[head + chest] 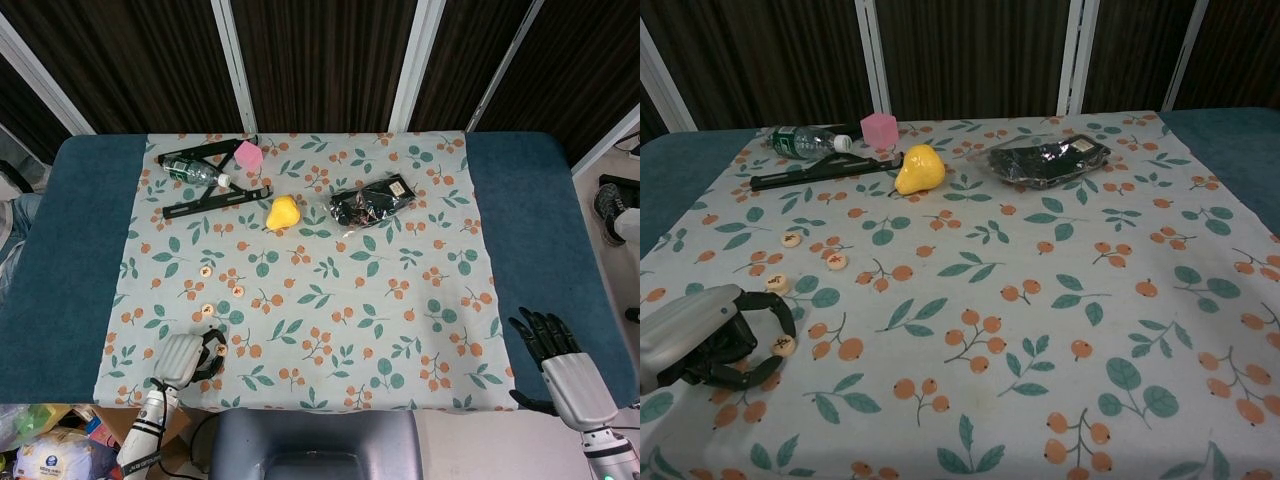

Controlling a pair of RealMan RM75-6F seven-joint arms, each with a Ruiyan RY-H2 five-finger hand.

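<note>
My left hand [702, 337] lies at the near left of the flowered cloth [1040, 330], its fingers curled down around a small round wooden disc [785, 346]. The disc sits on the cloth, pinched between a fingertip and the thumb. The head view shows that same left hand [183, 360] by the cloth's front edge. Low at the right, my right hand [556, 368] is off the cloth above the blue table edge, fingers spread and holding nothing.
Three more wooden discs [777, 283] [836, 261] [791, 239] lie just beyond the left hand. At the back stand a yellow pear [919, 169], a pink cube [879, 129], a plastic bottle [805, 140], a black bar tool [825, 171] and a black packet [1048, 158].
</note>
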